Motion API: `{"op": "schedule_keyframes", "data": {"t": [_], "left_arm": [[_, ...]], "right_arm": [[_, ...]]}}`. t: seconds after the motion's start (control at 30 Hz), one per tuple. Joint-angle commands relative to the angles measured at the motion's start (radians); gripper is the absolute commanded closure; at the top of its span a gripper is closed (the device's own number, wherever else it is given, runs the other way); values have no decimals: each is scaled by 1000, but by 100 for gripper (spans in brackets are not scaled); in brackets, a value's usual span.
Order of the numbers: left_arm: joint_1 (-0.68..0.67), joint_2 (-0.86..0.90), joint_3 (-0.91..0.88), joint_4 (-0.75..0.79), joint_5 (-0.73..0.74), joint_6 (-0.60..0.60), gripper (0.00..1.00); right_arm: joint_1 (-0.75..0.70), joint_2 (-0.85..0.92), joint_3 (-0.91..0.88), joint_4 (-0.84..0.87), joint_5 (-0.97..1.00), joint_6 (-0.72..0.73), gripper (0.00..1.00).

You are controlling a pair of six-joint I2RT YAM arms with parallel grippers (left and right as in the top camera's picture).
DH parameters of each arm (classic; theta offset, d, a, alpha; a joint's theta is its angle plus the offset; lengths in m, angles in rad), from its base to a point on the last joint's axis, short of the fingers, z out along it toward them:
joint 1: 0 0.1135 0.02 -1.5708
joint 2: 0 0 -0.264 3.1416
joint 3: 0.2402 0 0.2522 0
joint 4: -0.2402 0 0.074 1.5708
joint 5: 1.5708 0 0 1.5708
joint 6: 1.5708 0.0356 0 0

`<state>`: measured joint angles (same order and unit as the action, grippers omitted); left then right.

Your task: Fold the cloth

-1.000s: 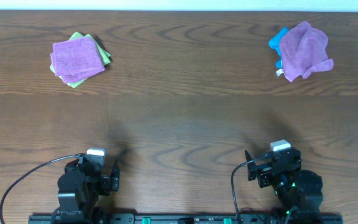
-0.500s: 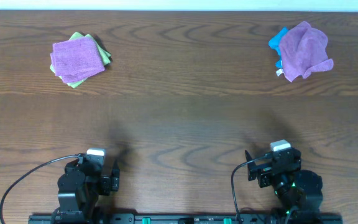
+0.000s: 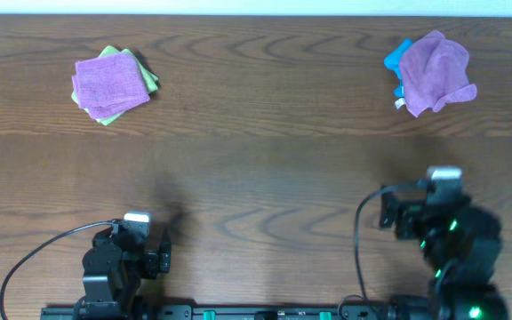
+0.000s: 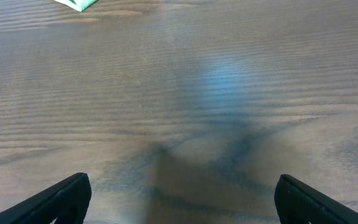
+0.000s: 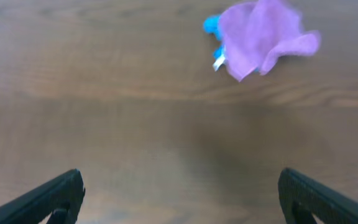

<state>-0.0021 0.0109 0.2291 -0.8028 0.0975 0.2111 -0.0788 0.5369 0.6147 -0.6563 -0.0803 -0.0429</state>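
The cloth (image 3: pixel 434 71) is a crumpled lilac-purple towel with a small white tag, lying at the far right of the table. It also shows in the right wrist view (image 5: pixel 260 37), near the top. My right gripper (image 5: pixel 180 190) is open and empty, over bare wood well short of the cloth; the right arm (image 3: pixel 443 231) is at the front right. My left gripper (image 4: pixel 182 196) is open and empty over bare wood; the left arm (image 3: pixel 118 258) rests at the front left.
A bright blue cloth (image 3: pixel 397 52) pokes out from under the purple one's left side. A folded purple square on a green cloth (image 3: pixel 110 84) lies at the far left. The wooden table (image 3: pixel 256 169) spans the view.
My right arm has moved forward and to the right, toward the crumpled cloth. The left arm and the cloths have not moved.
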Motion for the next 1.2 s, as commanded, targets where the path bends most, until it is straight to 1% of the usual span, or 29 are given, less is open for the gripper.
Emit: {"op": "schedule_keyframes", "data": {"t": [0.0,0.1,0.23,0.37,0.53,0.6,0.7,0.83,1.17], "left_arm": [[-5,-7,-40,-37,-19,21,5],[-5,-7,-40,-37,-19,21,5],[-5,-7,-40,-37,-19,21,5],[-5,-7,-40,-37,-19,21,4],[-5,-7,-40,-37,-19,21,5],[-5,-7,-40,-37,-19,21,5],[-5,-7,-40,-37,-19,21,5],[-5,-7,-40,-37,-19,21,5],[-5,-7,-40,-37,-19,21,5]], "right_arm": [[-36,207,184,-27,25,33,1],[-56,473,432,-85,33,56,1],[-74,689,642,-148,54,83,1],[-103,878,817,-190,55,82,1],[-164,1112,998,-193,55,80,1],[-185,1184,1042,-179,55,79,1],[-217,1276,1060,-90,55,64,1],[-241,1347,1059,13,107,65,1],[-258,1527,1059,149,102,76,1]]}}
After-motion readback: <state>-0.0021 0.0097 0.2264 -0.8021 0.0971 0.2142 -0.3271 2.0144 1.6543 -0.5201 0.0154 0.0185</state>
